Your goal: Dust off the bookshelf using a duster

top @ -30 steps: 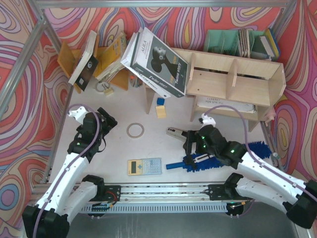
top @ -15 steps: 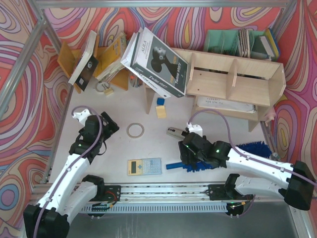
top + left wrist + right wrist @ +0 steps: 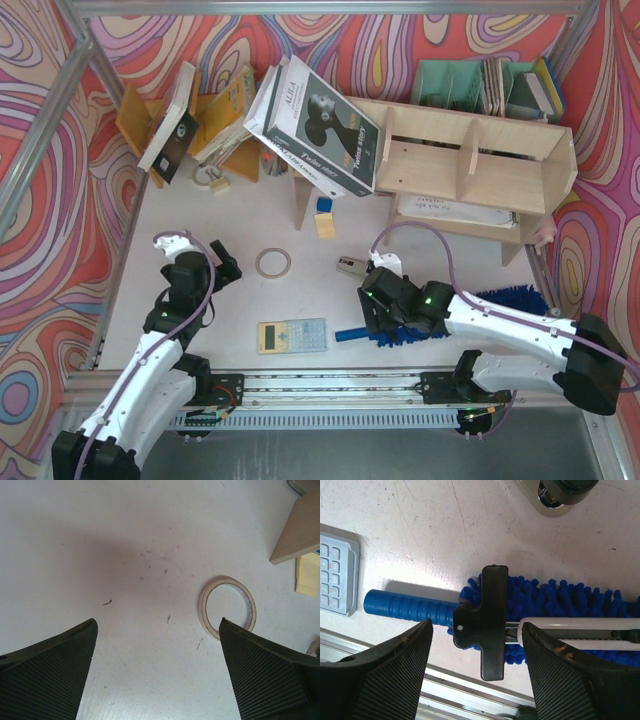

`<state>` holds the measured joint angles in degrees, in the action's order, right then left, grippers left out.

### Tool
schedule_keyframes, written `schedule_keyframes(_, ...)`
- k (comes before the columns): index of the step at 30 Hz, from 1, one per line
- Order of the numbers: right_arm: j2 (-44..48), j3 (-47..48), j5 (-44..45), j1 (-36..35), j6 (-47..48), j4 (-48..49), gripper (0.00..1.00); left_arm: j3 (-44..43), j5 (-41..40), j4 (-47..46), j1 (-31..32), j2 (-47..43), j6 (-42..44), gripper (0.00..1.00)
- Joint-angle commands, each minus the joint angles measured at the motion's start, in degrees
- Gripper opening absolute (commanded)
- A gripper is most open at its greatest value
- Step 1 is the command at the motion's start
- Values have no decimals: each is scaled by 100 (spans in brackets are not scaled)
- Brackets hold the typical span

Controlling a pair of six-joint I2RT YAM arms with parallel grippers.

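Lying flat, the duster sits between the right gripper's parted jaws.

The left arm bends forward at the elbow, and the left claw points down with its fingers spread wide. The right arm lies low, reaching toward the left. The right claw faces down, fingers parted.

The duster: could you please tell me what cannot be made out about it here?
Top view: the right arm covers the middle of the duster.
Right wrist view: its fluffy end runs off the right edge.
Either view: whether the right pincer touches it is unclear.
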<state>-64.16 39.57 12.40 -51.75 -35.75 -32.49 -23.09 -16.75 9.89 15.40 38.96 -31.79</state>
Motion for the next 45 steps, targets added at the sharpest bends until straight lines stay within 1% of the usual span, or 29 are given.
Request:
schedule_keyframes(1, -137, 226, -18, -30, 119, -174, 66, 148, -77, -297, 16, -42, 244, 98)
schedule_keyframes(7, -320, 253, 1, -31, 127, -147, 64, 226, -65, -335, 16, -138, 212, 98)
schedule_keyframes(27, -781, 286, -81, -29, 385, 70, 62, 191, -32, -423, 16, 99, 207, 98)
schedule_keyframes(41, -854, 327, -82, -34, 393, 128, 53, 182, -58, -433, 16, 147, 202, 99)
schedule_keyframes(45, -861, 415, -2, -35, 381, 146, 52, 174, -91, -442, 16, 184, 184, 98)
